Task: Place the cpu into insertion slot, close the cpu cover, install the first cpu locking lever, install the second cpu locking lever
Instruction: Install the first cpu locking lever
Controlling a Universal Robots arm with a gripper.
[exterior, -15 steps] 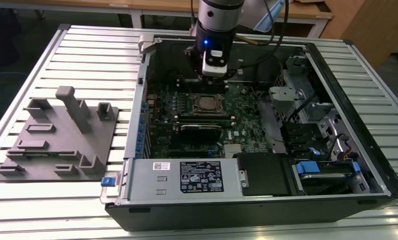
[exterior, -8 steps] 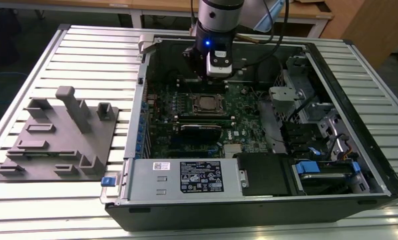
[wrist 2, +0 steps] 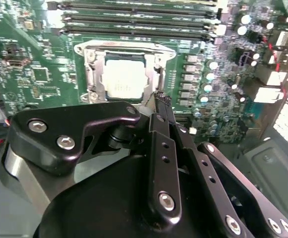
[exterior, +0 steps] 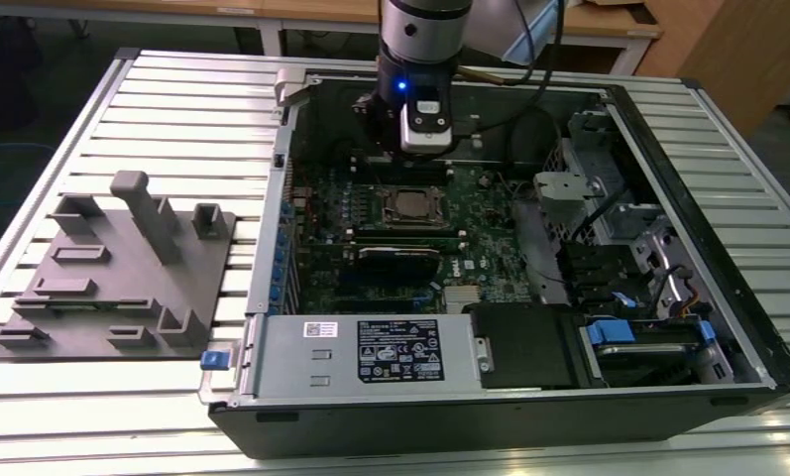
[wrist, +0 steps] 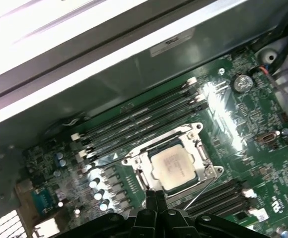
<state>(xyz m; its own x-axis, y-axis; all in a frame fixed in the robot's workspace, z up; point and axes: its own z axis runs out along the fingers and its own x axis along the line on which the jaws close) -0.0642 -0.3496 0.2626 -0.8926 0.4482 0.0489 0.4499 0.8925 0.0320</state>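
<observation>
Inside the open computer case (exterior: 501, 416), hangs low over the green board (wrist: 263, 163) with the gripper (wrist: 156, 197) pinched narrow and empty, black tips just beside the socket, likely to work the thin wire lever (wrist: 199, 190). Shows the cpu (wrist: 174, 169) seated flat, dull silver-grey, framed by the cover (wrist: 202, 151), a thin bright metal plate.

Exterior view looks steeply down into the open black computer case (exterior: 501, 415); both wrist views closely share its square silver socket (wrist 2: 95, 74) (wrist: 199, 148).
</observation>
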